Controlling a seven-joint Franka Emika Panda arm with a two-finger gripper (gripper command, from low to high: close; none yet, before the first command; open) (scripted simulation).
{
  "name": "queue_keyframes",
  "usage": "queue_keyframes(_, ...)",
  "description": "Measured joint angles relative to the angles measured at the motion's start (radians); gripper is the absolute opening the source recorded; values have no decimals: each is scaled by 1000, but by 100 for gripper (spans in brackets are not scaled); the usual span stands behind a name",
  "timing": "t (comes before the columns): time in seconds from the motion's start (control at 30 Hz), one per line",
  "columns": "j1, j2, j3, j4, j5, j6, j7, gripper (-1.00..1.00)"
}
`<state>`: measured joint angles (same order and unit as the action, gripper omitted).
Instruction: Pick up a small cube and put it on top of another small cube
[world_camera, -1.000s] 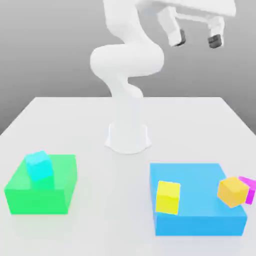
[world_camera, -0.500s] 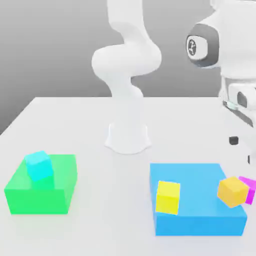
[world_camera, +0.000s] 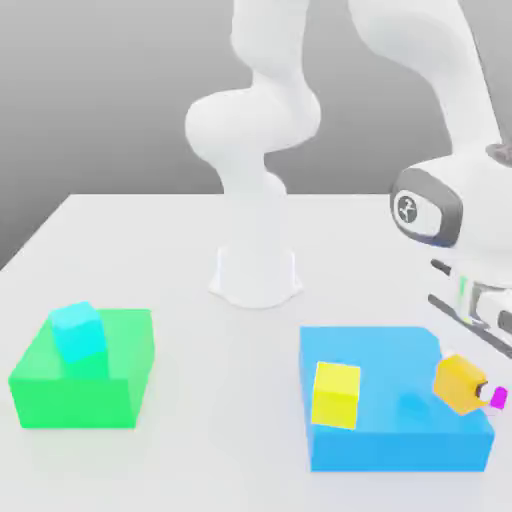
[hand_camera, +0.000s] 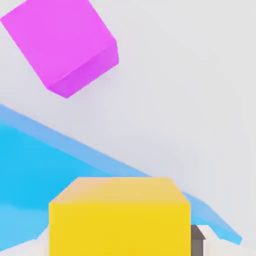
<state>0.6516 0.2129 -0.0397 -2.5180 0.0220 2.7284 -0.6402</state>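
A small orange cube (world_camera: 458, 381) sits at the blue block's (world_camera: 395, 435) edge on the exterior view's right, with my gripper (world_camera: 470, 386) come down on it. In the hand view the orange cube (hand_camera: 120, 215) lies between my fingers, and a dark finger pad (hand_camera: 198, 241) rests against its side; the gripper (hand_camera: 120, 247) is shut on it. A magenta cube (world_camera: 494, 396) (hand_camera: 62, 42) lies on the table just beyond, mostly hidden by the hand in the exterior view. On the blue block also stands a yellow cube (world_camera: 336, 394).
A green block (world_camera: 85, 390) at the exterior view's left carries a cyan cube (world_camera: 78, 331). The arm's white base (world_camera: 256, 275) stands at the middle back. My forearm and wrist (world_camera: 450, 215) hang over the blue block's far corner on the exterior view's right.
The arm swung down from high up to the orange cube on the exterior view's right. The gripper went from open to shut on the cube, which has tilted and shifted slightly.
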Motion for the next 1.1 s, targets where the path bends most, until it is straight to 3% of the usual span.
queue_keyframes(0.17, 2, -126, -4, 1, -12, -126, 8, -100)
queue_keyframes(0.27, 68, -133, 24, 38, -79, -185, 9, -100)
queue_keyframes(0.67, 390, 143, 236, 300, -396, -314, -102, -100)
queue_keyframes(1.1, 736, 420, 483, 567, -574, -403, -331, -100)
